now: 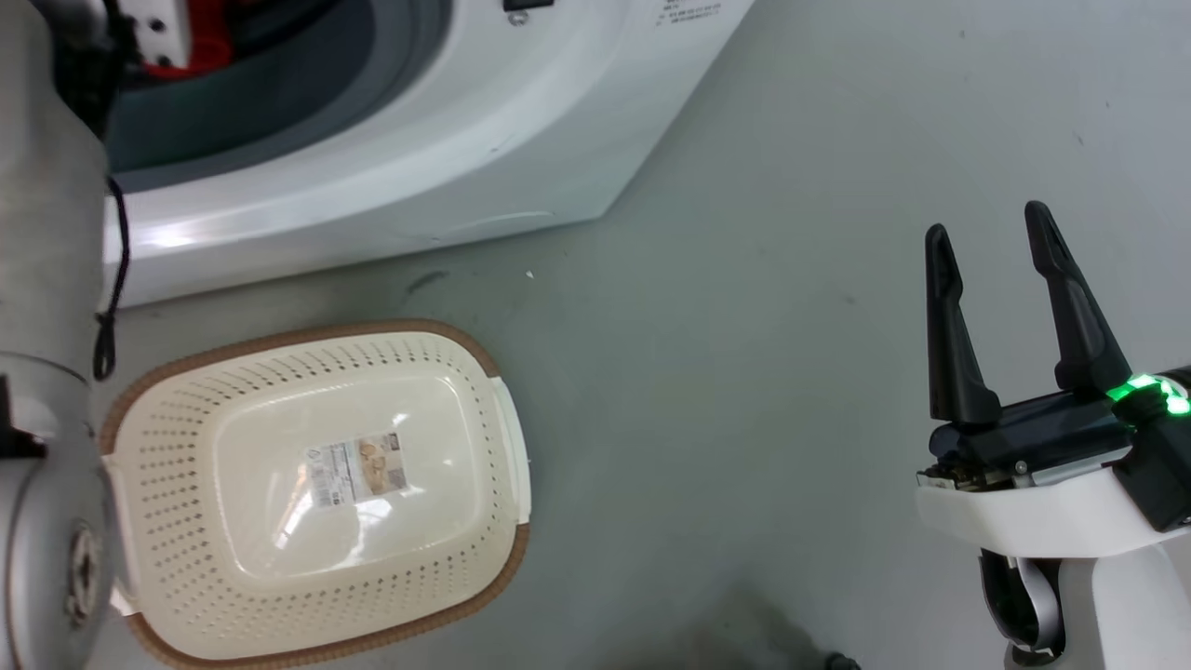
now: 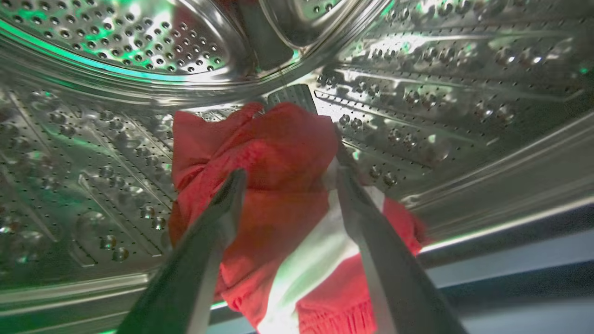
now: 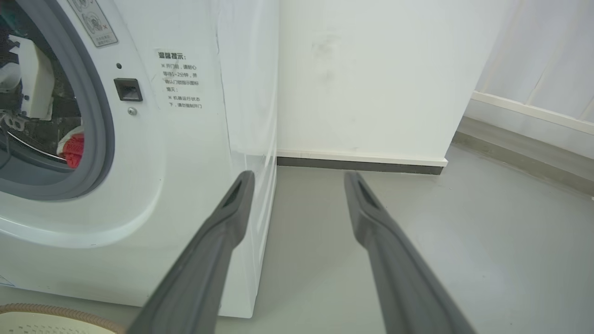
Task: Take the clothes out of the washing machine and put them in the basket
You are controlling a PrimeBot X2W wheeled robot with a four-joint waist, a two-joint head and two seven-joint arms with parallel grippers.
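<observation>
Red clothes (image 2: pixel 274 153) with a broad white stripe lie bunched on the floor of the washing machine's steel drum (image 2: pixel 464 93). My left gripper (image 2: pixel 290 174) is inside the drum, open, both dark fingers still short of the bundle and not yet touching the fabric. In the head view my left arm (image 1: pixel 46 186) reaches into the white washing machine (image 1: pixel 391 158), where a bit of red clothes (image 1: pixel 200 37) shows. The cream basket (image 1: pixel 307 333) stands on the floor in front of the machine with only a paper label inside. My right gripper (image 1: pixel 988 223) hovers open over bare floor at the right.
The right wrist view shows the right gripper (image 3: pixel 299 178) beside the machine's front corner (image 3: pixel 185 162), red clothes (image 3: pixel 74 148) at the porthole's grey gasket, the basket rim (image 3: pixel 55 310) at lower left, and a white wall (image 3: pixel 362 83). Grey floor (image 1: pixel 744 372) spreads right of the basket.
</observation>
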